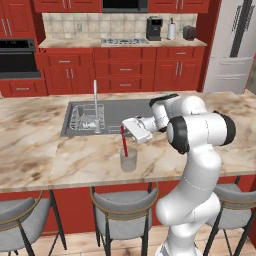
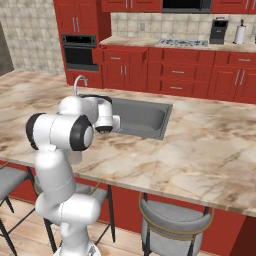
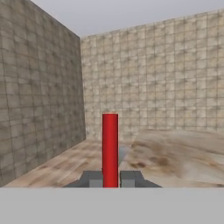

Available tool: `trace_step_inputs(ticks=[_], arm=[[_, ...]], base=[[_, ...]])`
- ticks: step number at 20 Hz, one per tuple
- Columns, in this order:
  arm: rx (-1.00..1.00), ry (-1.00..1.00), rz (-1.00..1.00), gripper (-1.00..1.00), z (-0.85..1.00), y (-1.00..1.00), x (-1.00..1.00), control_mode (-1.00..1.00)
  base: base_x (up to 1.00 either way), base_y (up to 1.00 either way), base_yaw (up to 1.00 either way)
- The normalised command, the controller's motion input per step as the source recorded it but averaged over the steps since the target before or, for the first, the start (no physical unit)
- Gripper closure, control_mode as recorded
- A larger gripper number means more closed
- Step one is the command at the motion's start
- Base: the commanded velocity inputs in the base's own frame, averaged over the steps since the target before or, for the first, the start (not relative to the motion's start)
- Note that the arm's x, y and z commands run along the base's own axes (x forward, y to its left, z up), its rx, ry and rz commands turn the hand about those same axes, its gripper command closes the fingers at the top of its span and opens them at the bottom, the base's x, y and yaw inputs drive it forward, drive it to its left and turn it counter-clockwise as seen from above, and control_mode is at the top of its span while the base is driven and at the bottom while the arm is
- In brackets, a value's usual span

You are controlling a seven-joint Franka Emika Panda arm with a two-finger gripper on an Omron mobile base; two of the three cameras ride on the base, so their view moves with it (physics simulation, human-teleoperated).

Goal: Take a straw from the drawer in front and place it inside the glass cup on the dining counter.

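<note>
My gripper [image 1: 123,129] is shut on the upper part of the red straw [image 1: 124,142], just above the glass cup [image 1: 128,160]. The clear cup stands on the dining counter [image 1: 30,140] near its front edge, in front of the sink. The straw hangs nearly upright, and its lower end reaches down inside the cup. In the hand view the straw [image 3: 110,144] rises between the dark fingertips [image 3: 92,178] of the gripper [image 3: 110,179]. The red drawer [image 1: 64,61] on the far wall, left of the hob, looks pulled out; it is also in the right base view [image 2: 122,55].
A steel sink [image 1: 120,112] with a tall faucet [image 1: 95,102] is set into the counter behind the cup. Grey stools [image 1: 122,205] stand under the counter's front edge. My own arm [image 2: 75,130] hides the cup in the right base view.
</note>
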Motion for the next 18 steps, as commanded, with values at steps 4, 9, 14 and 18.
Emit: trace_step_inputs(ticks=[4, 9, 14, 18], arm=[[0.00, -0.03, 0.04, 1.00, -0.08, 0.00, 0.13, -1.00], [0.00, -0.04, 0.05, 1.00, -0.05, 0.00, 0.14, -1.00], [0.00, -0.03, 0.05, 1.00, -0.02, 0.00, -0.11, -1.00], [0.00, -0.07, 0.01, 1.00, 0.00, 0.00, -0.63, -1.00]], base=[[0.00, 0.00, 0.00], [0.00, 0.00, 0.00], [0.00, 0.00, 0.00], [0.00, 0.00, 0.00]])
